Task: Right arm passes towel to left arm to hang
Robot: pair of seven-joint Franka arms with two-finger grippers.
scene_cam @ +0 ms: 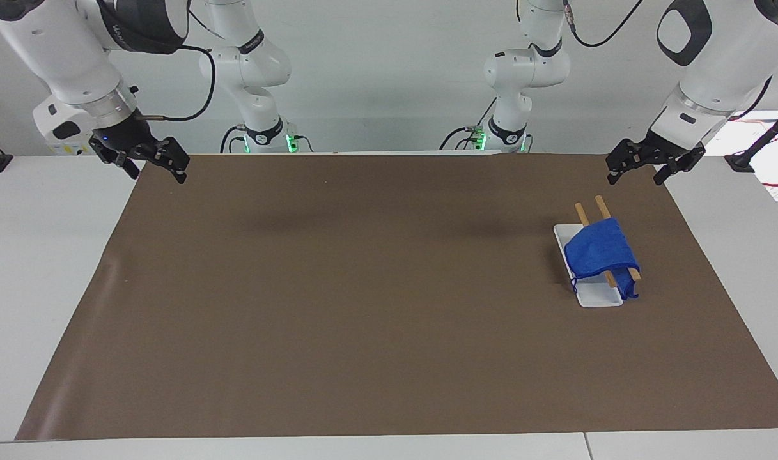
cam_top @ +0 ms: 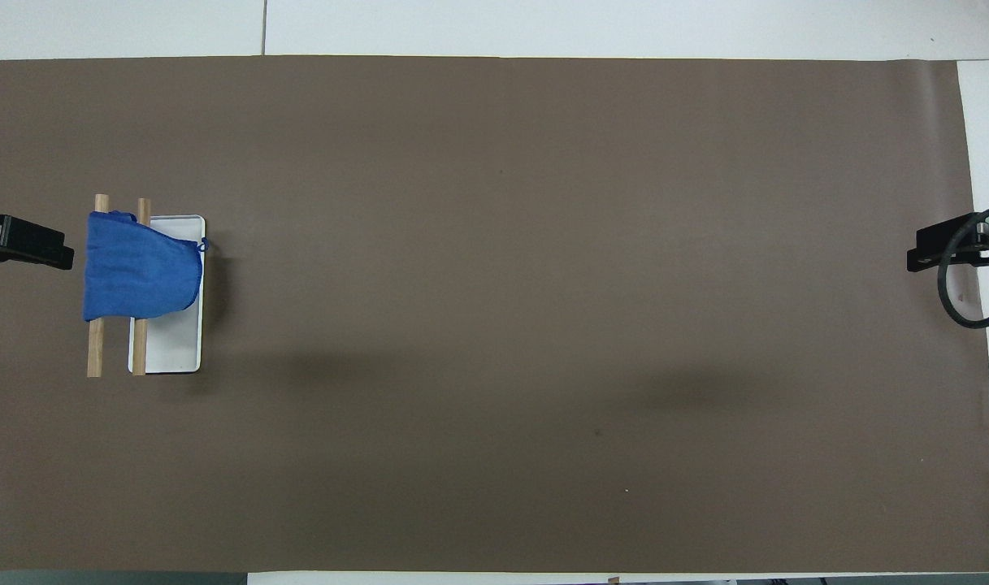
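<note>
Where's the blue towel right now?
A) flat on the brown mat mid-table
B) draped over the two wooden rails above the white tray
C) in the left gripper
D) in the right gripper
B: the towel lies over the wooden rails above the white tray, with both grippers empty and apart from it.
</note>
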